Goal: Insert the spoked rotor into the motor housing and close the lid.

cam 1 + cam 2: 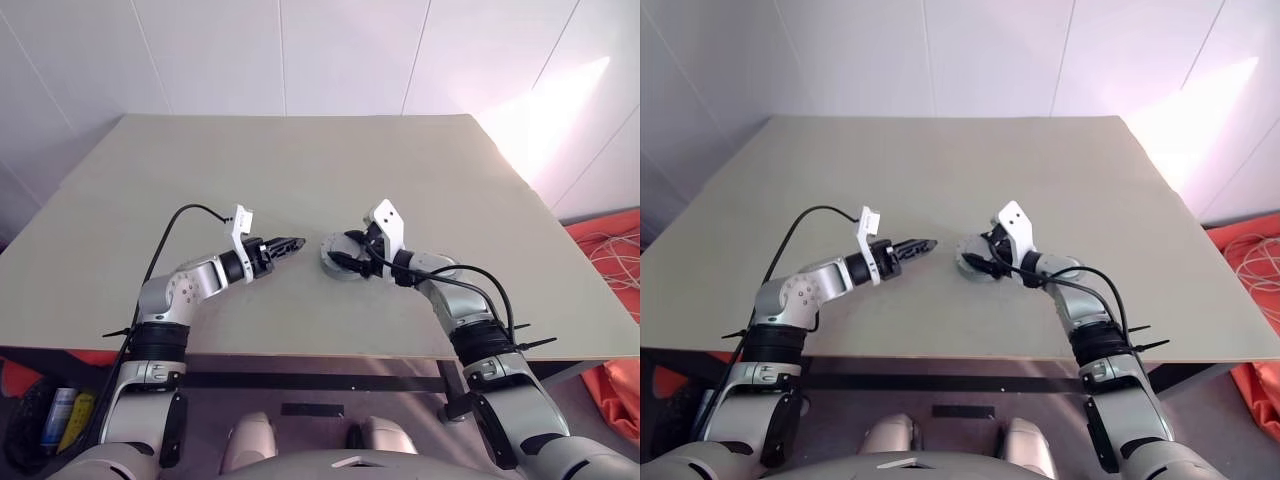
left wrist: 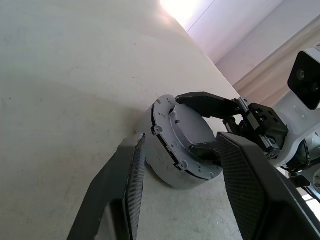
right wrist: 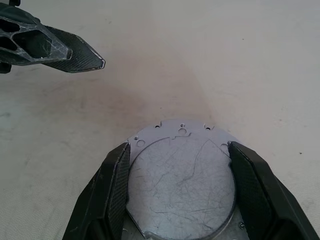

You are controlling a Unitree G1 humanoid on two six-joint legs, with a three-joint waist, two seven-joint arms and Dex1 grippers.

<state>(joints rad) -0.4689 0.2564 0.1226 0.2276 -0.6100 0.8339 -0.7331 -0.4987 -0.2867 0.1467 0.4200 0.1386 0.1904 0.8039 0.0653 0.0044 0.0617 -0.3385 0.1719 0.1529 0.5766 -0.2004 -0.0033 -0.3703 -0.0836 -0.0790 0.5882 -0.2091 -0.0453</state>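
The motor housing (image 1: 336, 262) stands on the table's middle as a short silver-grey cylinder (image 2: 167, 162). On top of it sits the lid (image 3: 182, 185), a bluish-grey disc inside the housing's holed flange (image 3: 182, 126). My right gripper (image 3: 178, 146) reaches in from the right, and its two fingers press the lid's opposite edges. My left gripper (image 1: 292, 243) hovers just left of the housing, open and empty, its fingers (image 2: 125, 170) pointing at the housing's side without touching. The spoked rotor is hidden.
The beige table (image 1: 300, 160) runs wide and bare behind and beside the housing; its front edge (image 1: 320, 355) lies close below both arms. Orange fabric and pale cables (image 1: 610, 250) lie on the floor to the right.
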